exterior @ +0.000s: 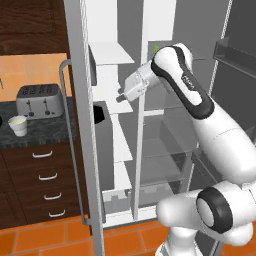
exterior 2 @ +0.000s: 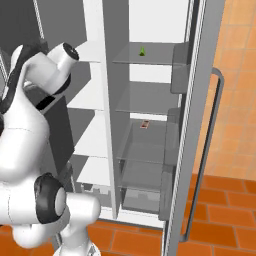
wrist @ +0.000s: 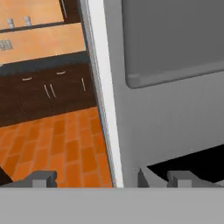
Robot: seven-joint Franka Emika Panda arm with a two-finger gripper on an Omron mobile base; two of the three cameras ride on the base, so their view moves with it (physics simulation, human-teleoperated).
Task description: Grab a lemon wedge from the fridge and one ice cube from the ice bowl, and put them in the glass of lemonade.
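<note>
The tall light-grey fridge point(exterior: 79, 100) stands with both doors swung open. A tiny yellow-green lemon wedge point(exterior 2: 142, 51) lies on the top glass shelf of the right compartment, and it peeks out just behind my arm point(exterior: 156, 48). My gripper point(exterior: 121, 97) is in front of the left compartment, lower than the wedge and to its left. In the hand view the fingertips point(wrist: 43, 178) stand wide apart, and the gripper point(wrist: 109, 179) is open and holds nothing. The glass of lemonade point(exterior: 18, 125) sits on the dark counter left of the fridge. The ice bowl is out of view.
A silver toaster point(exterior: 40, 100) stands behind the cup. The left door's edge point(wrist: 101, 87) is close in front of the hand. The right door point(exterior 2: 200, 110) with its long handle point(exterior 2: 216, 150) hangs open. A small reddish item point(exterior 2: 145, 125) lies on a lower shelf.
</note>
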